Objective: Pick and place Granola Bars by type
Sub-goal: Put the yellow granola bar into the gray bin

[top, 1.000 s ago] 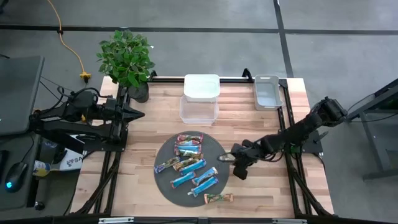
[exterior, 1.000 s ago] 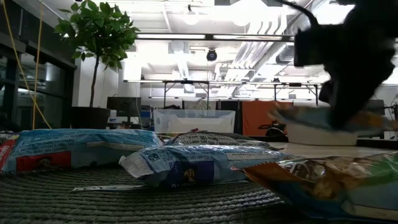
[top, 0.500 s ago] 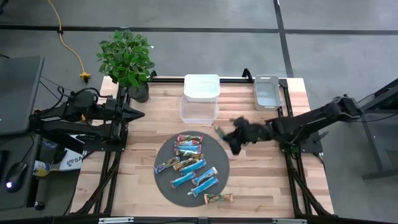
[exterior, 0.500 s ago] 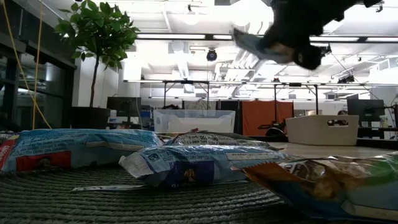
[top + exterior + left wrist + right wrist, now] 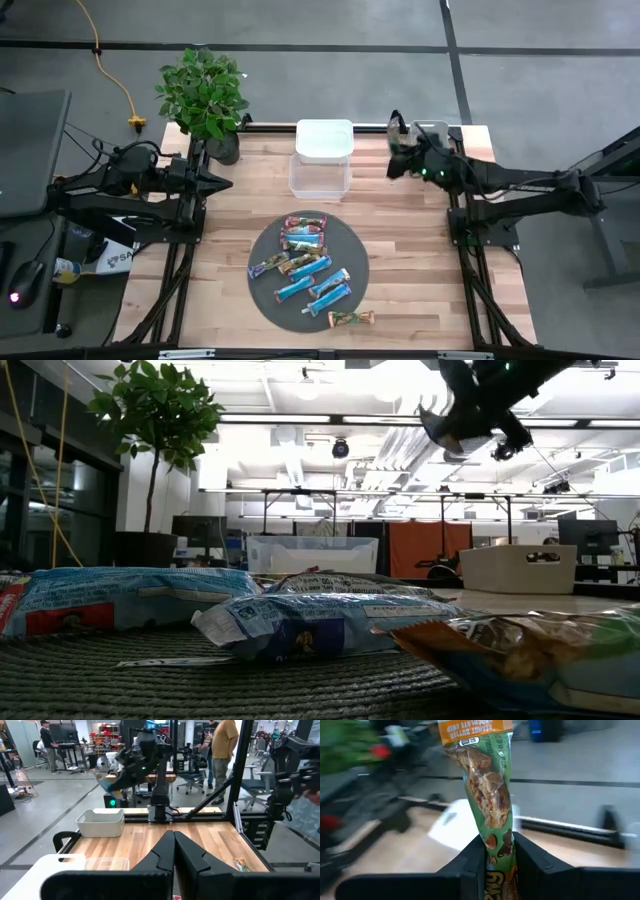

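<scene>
The right gripper (image 5: pixel 400 158) hangs high over the table's far right part, beside the white bin (image 5: pixel 430 147), shut on a tan-and-green granola bar (image 5: pixel 487 780) with an orange end. Several blue, red-pink and tan-and-green bars (image 5: pixel 303 262) lie flat on the dark round mat (image 5: pixel 262 300). One more tan-and-green bar (image 5: pixel 351 319) lies on the wood by the mat's near edge. In the low view the right gripper (image 5: pixel 468 410) shows high above the table. The left gripper (image 5: pixel 174 851) is shut and waits at the table's left edge (image 5: pixel 215 182). My right gripper pinches the tan-and-green bar between its two fingers (image 5: pixel 470 857) at one end of the wrapper (image 5: pixel 496 844). The rest of the bar sticks out past the fingertips, orange end (image 5: pixel 475 730) farthest away. The bar is lifted clear of the table.
A white-lidded container (image 5: pixel 324 139) and a clear tub (image 5: pixel 320 176) stand at the far middle of the table. A potted plant (image 5: pixel 205 95) stands at the far left corner. Bare wood lies between the mat and the bins. People stand in the room beyond (image 5: pixel 223 740).
The right gripper has risen from the mat's right edge with the tan-and-green bar and swung toward the table's far edge, ending high beside the white bin. The bar has been lifted clear. The bars on the mat have stayed in place.
</scene>
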Robot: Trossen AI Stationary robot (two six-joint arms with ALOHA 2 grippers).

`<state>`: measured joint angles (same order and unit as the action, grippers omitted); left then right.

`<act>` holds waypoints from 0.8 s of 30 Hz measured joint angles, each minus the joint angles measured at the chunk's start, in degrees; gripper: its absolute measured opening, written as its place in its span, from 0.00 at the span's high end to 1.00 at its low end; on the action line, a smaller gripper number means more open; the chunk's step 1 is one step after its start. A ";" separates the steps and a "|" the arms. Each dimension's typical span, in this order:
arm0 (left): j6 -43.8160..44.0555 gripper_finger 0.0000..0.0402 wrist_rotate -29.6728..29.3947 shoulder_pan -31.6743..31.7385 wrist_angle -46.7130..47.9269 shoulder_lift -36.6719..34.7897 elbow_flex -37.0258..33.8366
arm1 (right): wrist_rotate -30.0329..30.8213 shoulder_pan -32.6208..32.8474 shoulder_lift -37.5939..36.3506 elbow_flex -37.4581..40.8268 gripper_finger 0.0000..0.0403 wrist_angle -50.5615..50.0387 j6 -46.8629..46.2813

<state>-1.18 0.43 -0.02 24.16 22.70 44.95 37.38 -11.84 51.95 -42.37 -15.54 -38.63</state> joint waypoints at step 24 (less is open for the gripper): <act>0.00 1.00 0.01 -0.01 0.00 0.00 0.02 | -13.62 -36.76 13.63 0.00 0.84 -18.14 0.89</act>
<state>-1.17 0.44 -0.03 24.16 22.70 44.97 23.76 -48.60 65.58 -42.37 -33.67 -37.74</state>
